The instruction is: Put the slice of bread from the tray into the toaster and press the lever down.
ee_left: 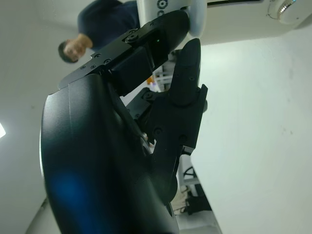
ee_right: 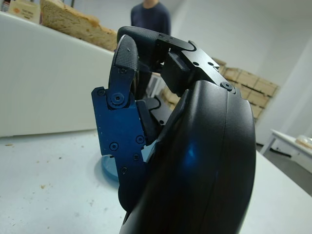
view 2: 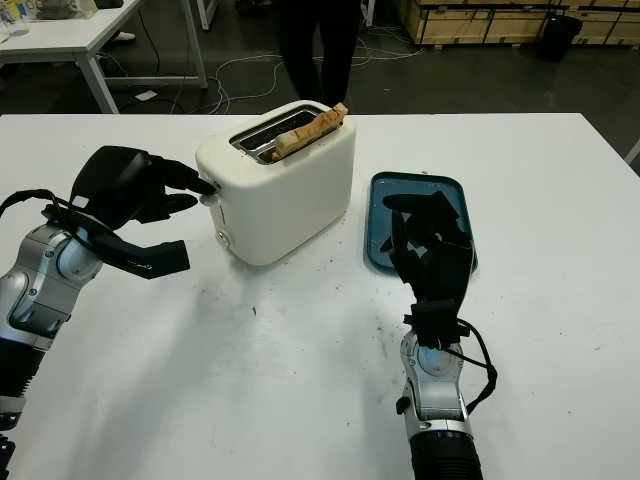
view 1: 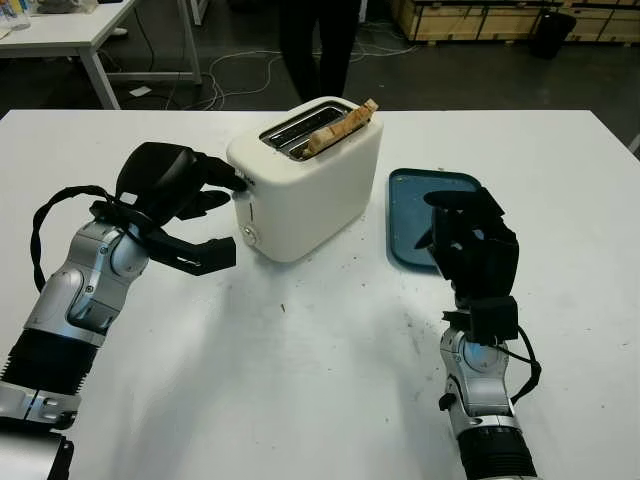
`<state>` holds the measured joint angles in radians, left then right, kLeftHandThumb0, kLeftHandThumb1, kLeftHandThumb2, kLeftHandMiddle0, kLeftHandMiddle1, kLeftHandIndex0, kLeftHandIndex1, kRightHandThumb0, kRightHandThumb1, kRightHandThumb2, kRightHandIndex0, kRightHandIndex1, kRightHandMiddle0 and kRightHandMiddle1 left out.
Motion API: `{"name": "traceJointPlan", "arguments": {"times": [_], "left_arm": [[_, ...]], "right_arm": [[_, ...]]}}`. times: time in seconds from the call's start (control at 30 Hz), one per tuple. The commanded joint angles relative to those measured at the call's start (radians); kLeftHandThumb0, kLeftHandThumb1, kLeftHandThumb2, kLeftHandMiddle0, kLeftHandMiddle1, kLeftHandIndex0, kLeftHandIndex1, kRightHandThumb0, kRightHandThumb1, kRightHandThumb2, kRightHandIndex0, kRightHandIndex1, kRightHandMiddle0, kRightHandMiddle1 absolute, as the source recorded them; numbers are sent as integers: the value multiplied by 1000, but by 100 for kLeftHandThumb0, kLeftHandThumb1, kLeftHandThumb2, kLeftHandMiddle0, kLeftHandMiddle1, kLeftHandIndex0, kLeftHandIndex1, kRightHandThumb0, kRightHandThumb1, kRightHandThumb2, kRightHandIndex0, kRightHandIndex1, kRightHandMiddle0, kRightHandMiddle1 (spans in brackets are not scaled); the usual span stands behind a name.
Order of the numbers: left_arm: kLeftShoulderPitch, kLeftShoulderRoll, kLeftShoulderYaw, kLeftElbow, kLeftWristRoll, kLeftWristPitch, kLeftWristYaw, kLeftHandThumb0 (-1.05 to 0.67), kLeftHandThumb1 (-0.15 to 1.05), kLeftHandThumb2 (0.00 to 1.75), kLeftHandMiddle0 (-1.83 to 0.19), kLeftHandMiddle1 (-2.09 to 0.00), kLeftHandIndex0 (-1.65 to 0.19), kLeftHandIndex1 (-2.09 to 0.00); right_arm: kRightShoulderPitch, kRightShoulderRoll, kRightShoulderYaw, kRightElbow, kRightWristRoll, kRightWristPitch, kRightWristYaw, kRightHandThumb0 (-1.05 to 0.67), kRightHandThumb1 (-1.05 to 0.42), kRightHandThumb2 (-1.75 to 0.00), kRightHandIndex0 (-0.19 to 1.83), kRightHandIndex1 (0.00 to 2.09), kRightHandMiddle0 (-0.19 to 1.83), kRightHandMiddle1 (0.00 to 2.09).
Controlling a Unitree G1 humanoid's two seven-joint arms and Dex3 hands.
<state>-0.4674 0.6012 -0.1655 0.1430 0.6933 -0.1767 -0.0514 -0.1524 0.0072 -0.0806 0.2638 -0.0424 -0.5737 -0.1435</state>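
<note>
White table holds the toaster with bread inside; left hand, holding nothing, touches its lever

A white table fills the lower frame. Beyond it lies dark floor — loose cables trail across it. Upper left stands another white table; upper right, wooden crates. A person's dark legs stand at top centre.
</note>
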Motion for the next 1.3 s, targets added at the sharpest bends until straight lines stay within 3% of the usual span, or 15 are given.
{"name": "traceJointPlan", "arguments": {"times": [0.0,0.4,0.7,0.77,0.83,0.87,0.97,1.0,1.03,1.2,1.27], "left_arm": [[-13,8,-17,-7,21,10,-19,-27,90,13,-97,-147,-107,0],[-25,11,-25,-5,30,9,-39,-26,85,24,-92,-160,-108,0],[-62,6,-45,2,37,44,-112,-27,80,40,-93,-158,-104,0],[-41,-50,-68,28,25,72,-105,-22,79,42,-93,-162,-104,0],[12,-176,-147,151,65,122,-14,-20,78,42,-93,-167,-107,-1],[33,-266,-203,257,94,174,39,-20,82,36,-87,-169,-118,-16],[53,-528,-309,634,140,269,243,-25,91,26,-74,-157,-112,-54],[61,-588,-319,717,131,269,268,-24,91,27,-71,-144,-105,-56],[67,-624,-327,764,124,265,275,-24,92,28,-75,-117,-100,-49],[62,-600,-339,740,113,245,231,-25,92,34,-82,-91,-100,-29],[65,-586,-336,695,97,247,202,-26,92,34,-83,-102,-106,-27]], "right_arm": [[5,9,-2,-25,4,0,-4,-50,-92,-34,84,175,68,146],[4,6,-4,-32,5,2,0,-50,-92,-34,85,175,67,148],[7,-6,-6,-45,-4,-4,4,-51,-92,-35,86,175,68,149],[14,-6,-8,-52,-1,-9,6,-51,-92,-35,85,175,68,149],[28,-2,-11,-68,-1,0,0,-51,-92,-35,85,175,68,149],[35,-1,-13,-72,-2,6,-3,-51,-92,-35,85,175,68,148],[37,-5,-23,-57,14,11,2,-49,-92,-35,85,175,68,148],[36,-8,-26,-51,20,15,6,-48,-92,-35,84,175,67,148],[34,-11,-28,-45,21,16,9,-48,-92,-35,84,175,67,148],[22,-47,-45,-22,12,-14,20,-47,-92,-38,85,175,68,146],[20,-46,-47,-21,26,-13,33,-47,-92,-38,85,175,70,145]]}}
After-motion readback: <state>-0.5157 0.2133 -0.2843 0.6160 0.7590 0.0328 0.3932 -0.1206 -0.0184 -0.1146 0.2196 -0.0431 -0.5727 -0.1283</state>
